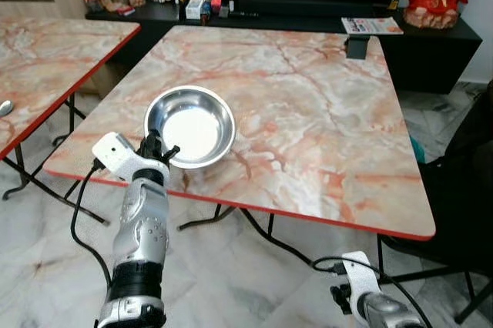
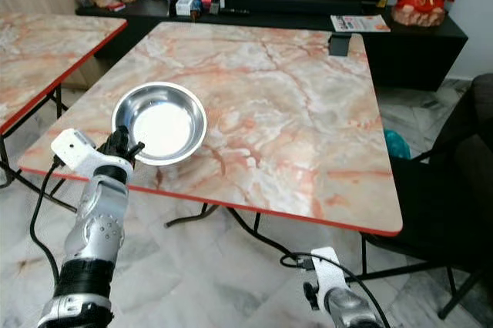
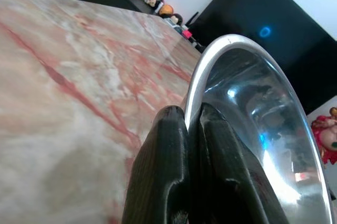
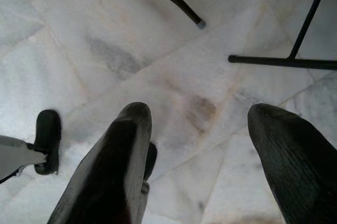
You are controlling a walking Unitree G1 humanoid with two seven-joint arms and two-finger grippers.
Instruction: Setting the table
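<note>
A shiny steel bowl (image 1: 189, 126) is held up in the air above the front left part of the marble table (image 1: 308, 112). My left gripper (image 1: 158, 151) is at the bowl's near rim. In the left wrist view its two black fingers (image 3: 168, 145) are pressed together, with the bowl's thin rim (image 3: 210, 56) running in between them. The bowl (image 3: 263, 129) is empty. My right gripper (image 4: 200, 129) hangs low beside the table's front right leg, open over the floor with nothing between its fingers.
A second marble table (image 1: 46, 58) stands to the left across a narrow gap. A small black object (image 1: 356, 47) sits at the table's far right edge. A dark chair (image 1: 470, 174) is at the right. Behind is a black cabinet (image 1: 431, 43) with jars, a magazine and a red statue.
</note>
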